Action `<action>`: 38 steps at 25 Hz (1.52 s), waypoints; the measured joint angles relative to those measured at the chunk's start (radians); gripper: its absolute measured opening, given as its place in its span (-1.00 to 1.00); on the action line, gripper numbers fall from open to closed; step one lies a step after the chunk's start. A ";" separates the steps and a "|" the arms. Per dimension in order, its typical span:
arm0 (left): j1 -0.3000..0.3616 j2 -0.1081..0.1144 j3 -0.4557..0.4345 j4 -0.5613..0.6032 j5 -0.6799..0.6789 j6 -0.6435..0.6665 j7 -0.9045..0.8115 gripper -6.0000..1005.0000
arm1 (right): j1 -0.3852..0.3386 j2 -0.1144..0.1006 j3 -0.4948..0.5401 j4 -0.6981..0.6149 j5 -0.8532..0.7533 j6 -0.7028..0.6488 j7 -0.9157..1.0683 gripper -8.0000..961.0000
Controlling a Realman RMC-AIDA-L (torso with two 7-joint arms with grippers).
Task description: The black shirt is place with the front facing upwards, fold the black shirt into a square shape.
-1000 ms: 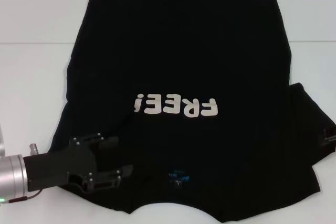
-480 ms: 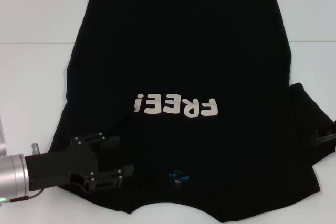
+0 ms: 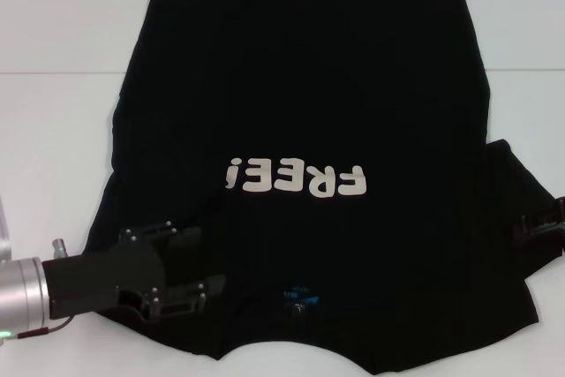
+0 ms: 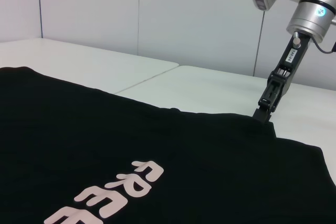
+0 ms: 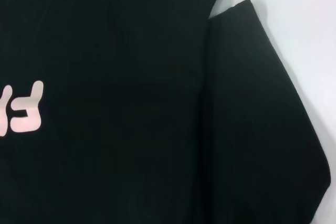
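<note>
The black shirt [image 3: 300,94] lies flat, front up, on the white table, with the white letters "FREE!" [image 3: 296,178] facing me upside down and the blue neck label [image 3: 298,296] near the front edge. My left gripper [image 3: 196,264] lies low over the shirt's near left shoulder, fingers apart, with nothing seen between them. My right gripper [image 3: 540,225] reaches in from the right edge onto the spread right sleeve [image 3: 516,209]. The left wrist view shows the right gripper [image 4: 262,113] with its tips at the sleeve's edge. The right wrist view shows the sleeve [image 5: 257,119] beside the shirt's body.
The white table [image 3: 53,130] shows bare on both sides of the shirt, with a seam line across it. The shirt's hem lies short of the far end of the table. A white wall stands behind the table in the left wrist view [image 4: 184,14].
My right gripper has come in from the right edge onto the right sleeve. My left gripper has stayed in place, its fingers as far apart as before. The shirt has not moved.
</note>
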 joint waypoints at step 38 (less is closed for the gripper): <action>-0.014 0.003 0.000 -0.005 -0.005 -0.010 -0.002 0.52 | -0.035 -0.008 0.024 0.031 0.059 0.025 0.004 0.86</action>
